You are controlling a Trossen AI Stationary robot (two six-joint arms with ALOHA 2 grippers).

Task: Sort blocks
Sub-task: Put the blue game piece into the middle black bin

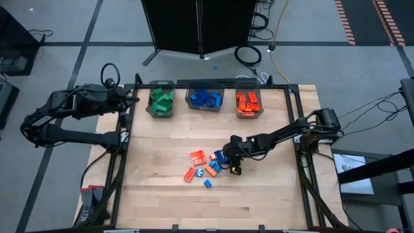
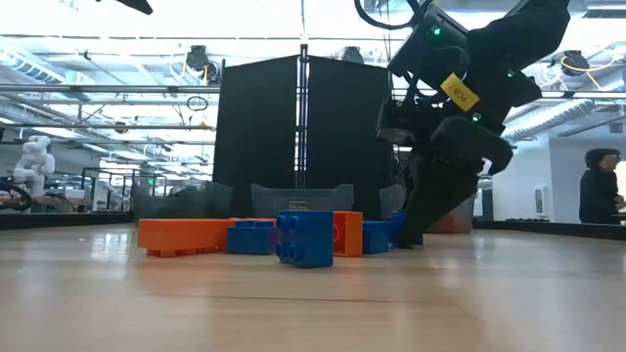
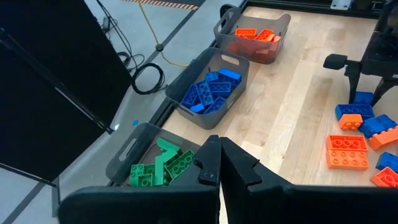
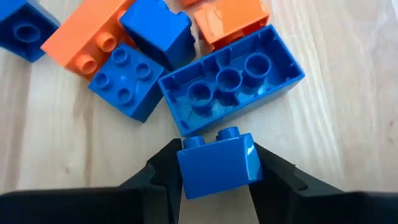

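Note:
A loose pile of blue and orange blocks (image 1: 206, 166) lies mid-table. My right gripper (image 1: 234, 169) stands at the pile's right end, pointing down, and is shut on a small blue block (image 4: 217, 165). Just beyond that block, a longer blue block (image 4: 233, 84) lies upside down with its hollows showing. My left gripper (image 3: 217, 167) is shut and empty, hovering beside the bin of green blocks (image 1: 161, 101) at the table's far left. Two more bins hold blue blocks (image 1: 205, 98) and orange blocks (image 1: 248, 103). My right gripper pinches the small blue block between its two fingers (image 4: 160, 174), one on each of two opposite side faces (image 4: 189, 171). The fingers come from above, slanting down. The block's studs (image 4: 214, 137) point away from the gripper. Whether the block is lifted clear of the table, I cannot tell.
The three grey bins stand in a row along the far edge. Bare wood (image 1: 162, 149) lies left of, right of and nearer than the pile. A black frame rail (image 1: 304, 155) borders the table. In the low view, a person (image 2: 597, 186) stands far behind the table.

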